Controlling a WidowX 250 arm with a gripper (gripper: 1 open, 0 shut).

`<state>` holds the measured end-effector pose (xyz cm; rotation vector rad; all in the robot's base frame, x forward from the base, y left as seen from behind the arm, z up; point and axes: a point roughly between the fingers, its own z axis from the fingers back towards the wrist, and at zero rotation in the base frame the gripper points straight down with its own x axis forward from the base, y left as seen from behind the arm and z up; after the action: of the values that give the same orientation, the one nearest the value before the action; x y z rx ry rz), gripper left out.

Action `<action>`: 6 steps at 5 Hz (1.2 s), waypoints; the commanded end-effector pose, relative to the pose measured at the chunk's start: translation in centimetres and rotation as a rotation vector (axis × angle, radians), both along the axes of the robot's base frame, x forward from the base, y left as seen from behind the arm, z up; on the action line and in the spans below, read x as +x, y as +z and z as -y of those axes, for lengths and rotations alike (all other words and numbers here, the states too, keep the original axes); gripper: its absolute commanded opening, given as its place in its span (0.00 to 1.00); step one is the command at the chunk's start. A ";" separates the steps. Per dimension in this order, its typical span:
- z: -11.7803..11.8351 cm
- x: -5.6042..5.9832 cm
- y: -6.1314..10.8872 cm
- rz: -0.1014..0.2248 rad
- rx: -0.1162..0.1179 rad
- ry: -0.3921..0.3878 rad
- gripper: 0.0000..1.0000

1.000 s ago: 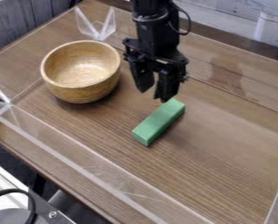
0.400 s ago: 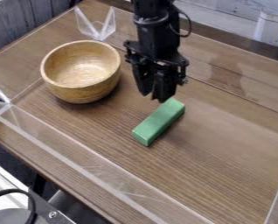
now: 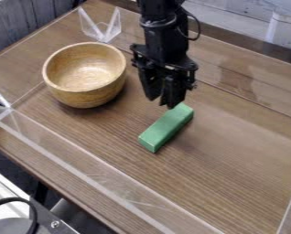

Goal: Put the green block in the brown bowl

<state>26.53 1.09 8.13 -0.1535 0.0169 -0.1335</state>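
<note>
The green block [image 3: 167, 127] lies flat on the wooden table, slanting from near left to far right. My gripper [image 3: 167, 99] points straight down just above and behind the block's far end. Its dark fingers stand apart with nothing between them and do not touch the block. The brown bowl [image 3: 87, 92] sits upright and empty to the left of the gripper, about a hand's width from it.
Clear acrylic walls fence the table [image 3: 233, 137]; the front wall [image 3: 112, 179] runs diagonally across the near side. A folded clear plastic piece [image 3: 102, 27] stands behind the bowl. Bare wood lies between bowl and block.
</note>
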 end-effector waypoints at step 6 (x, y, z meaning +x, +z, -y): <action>0.2 0.1 -3.9 -0.011 0.024 -0.001 1.00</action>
<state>25.90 0.90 3.29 -0.1413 0.0734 -0.1240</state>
